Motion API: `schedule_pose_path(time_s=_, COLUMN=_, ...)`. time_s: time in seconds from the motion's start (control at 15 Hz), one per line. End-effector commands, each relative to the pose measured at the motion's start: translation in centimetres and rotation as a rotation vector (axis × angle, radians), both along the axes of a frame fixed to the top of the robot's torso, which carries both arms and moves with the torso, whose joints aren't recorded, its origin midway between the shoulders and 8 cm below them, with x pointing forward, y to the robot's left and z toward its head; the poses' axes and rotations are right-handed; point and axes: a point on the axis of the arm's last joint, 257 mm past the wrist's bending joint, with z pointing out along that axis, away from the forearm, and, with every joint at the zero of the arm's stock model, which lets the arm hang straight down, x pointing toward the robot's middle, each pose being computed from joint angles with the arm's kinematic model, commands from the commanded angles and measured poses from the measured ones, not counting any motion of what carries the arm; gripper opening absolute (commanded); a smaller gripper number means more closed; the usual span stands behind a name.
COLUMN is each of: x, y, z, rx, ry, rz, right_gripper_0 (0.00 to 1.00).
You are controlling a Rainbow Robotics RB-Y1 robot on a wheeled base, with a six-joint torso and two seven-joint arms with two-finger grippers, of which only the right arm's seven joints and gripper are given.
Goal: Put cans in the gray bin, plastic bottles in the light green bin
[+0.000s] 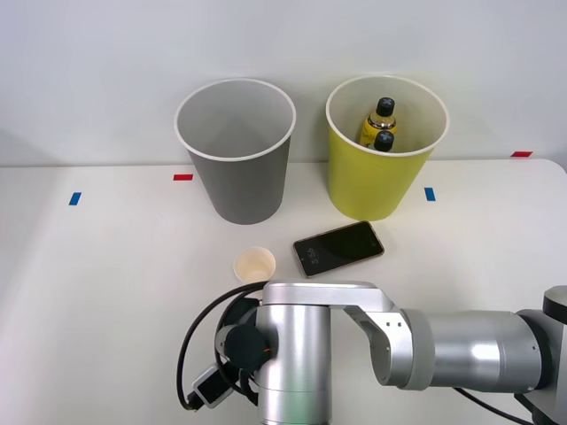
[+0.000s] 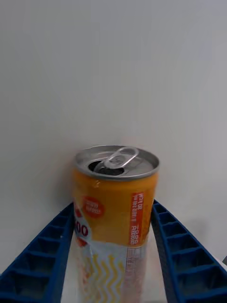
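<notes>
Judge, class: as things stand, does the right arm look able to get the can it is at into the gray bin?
Probably yes. The right gripper has its fingers against the can, and the gray bin stands open-topped just beyond the paper cup.

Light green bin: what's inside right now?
Two plastic bottles with black caps and yellow liquid stand inside the light green bin, toward its back wall. Their lower parts and the bin's floor are covered by its front wall.
</notes>
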Motion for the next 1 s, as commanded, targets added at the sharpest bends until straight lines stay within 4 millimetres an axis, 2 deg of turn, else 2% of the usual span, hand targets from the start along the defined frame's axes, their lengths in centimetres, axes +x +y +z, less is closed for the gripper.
schedule_pose_path(time_s=0.07, x=-0.1, y=-0.1, z=-0.2, rx=-0.004, ry=0.002, rz=0.002, right_gripper_0=0.07)
schedule_pose_path(time_s=0.33, x=-0.2, y=-0.7, z=-0.8, rx=-0.013, ry=0.003, rz=-0.003, right_gripper_0=0.06)
schedule_pose_path(time_s=0.47, x=0.4, y=-0.4, z=-0.4, rx=0.048, ry=0.008, rz=-0.025, right_gripper_0=0.05)
schedule_pose_path(time_s=0.6, x=0.5, y=-0.1, z=0.4, rx=0.14, ry=0.026, rz=-0.066, right_gripper_0=0.04)
schedule_pose_path(time_s=0.8, x=-0.7, y=0.9, z=2.2, rx=0.314, ry=0.103, rz=-0.17, right_gripper_0=0.03)
schedule_pose_path(time_s=1.0, x=-0.1, y=1.5, z=4.2, rx=0.472, ry=0.164, rz=-0.273, right_gripper_0=0.03)
